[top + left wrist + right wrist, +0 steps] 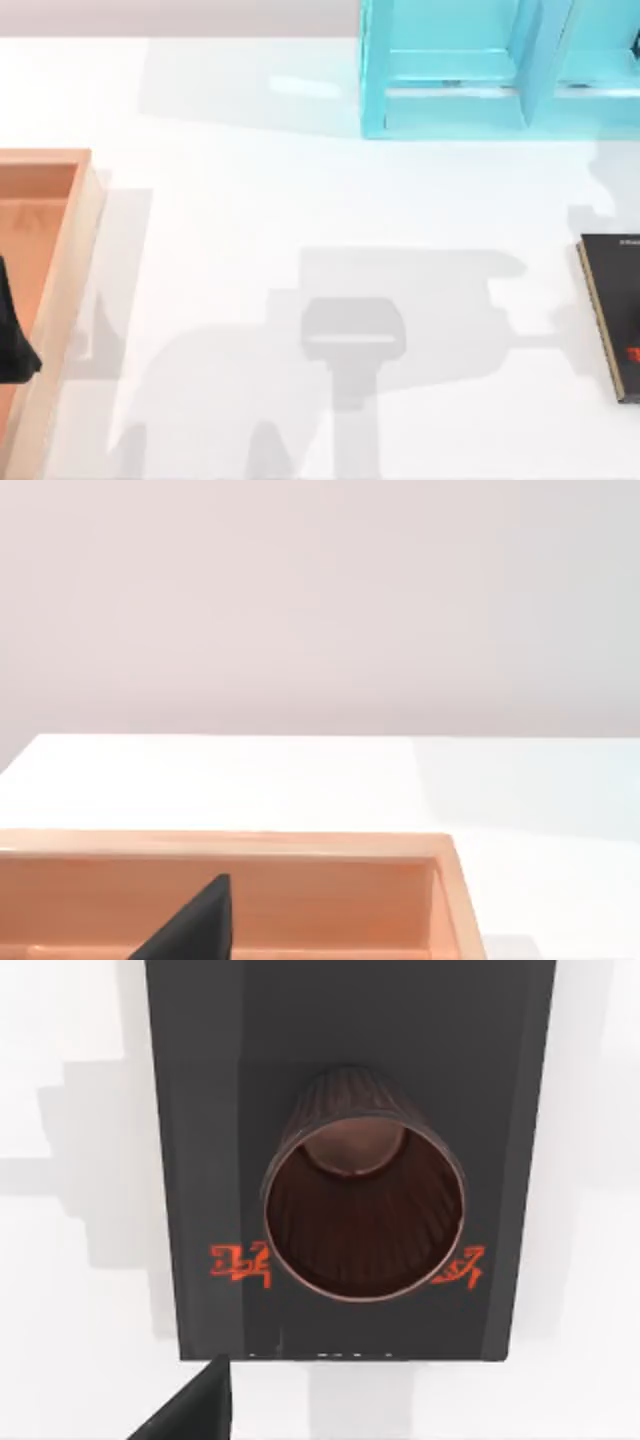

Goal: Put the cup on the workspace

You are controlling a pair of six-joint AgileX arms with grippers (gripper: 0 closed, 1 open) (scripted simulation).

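Upright, ribbed reddish-brown cup (364,1200), dark inside, on black book (200,1110).

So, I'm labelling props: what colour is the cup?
Reddish-brown, ribbed sides, clearest in the right wrist view: cup.

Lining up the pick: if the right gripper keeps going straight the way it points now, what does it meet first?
Most likely the cup, open mouth facing the camera, standing on the black book. A dark fingertip shows nearer; depth is unclear.

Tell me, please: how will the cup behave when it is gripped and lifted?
The cup stands upright on the black book. Its tapered sides may let it slip downward through a loose grip. The ribs probably add friction. Being narrow-based, it might tip if nudged near the rim.
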